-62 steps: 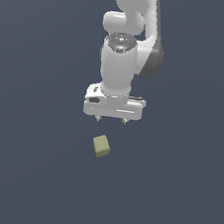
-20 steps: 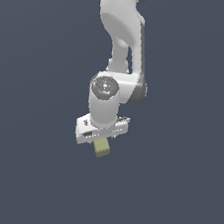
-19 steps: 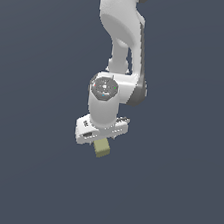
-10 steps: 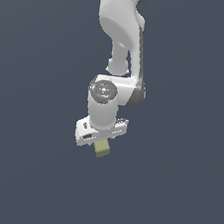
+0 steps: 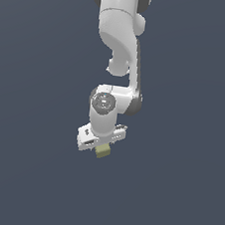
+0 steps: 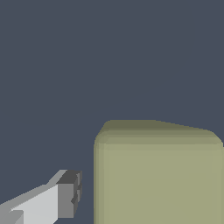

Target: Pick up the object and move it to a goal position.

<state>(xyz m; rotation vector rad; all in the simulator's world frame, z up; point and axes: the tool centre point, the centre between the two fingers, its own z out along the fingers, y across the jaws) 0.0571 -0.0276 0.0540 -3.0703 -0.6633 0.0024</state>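
The object, a small pale yellow-olive cube, sits just under the white hand of my gripper in the exterior view. The hand is low over the cube and partly covers its top. In the wrist view the cube fills much of the picture. One grey-padded finger stands beside it with a narrow gap between pad and cube face. The other finger is hidden. The jaws are open around the cube, not pressing on it.
A plain dark grey-blue ground lies all around. The white arm rises above the gripper. No goal marker shows.
Since 3.1 s ago the gripper has come down from above the cube and turned onto it. Over the last second it has kept coming down; the cube stays in place.
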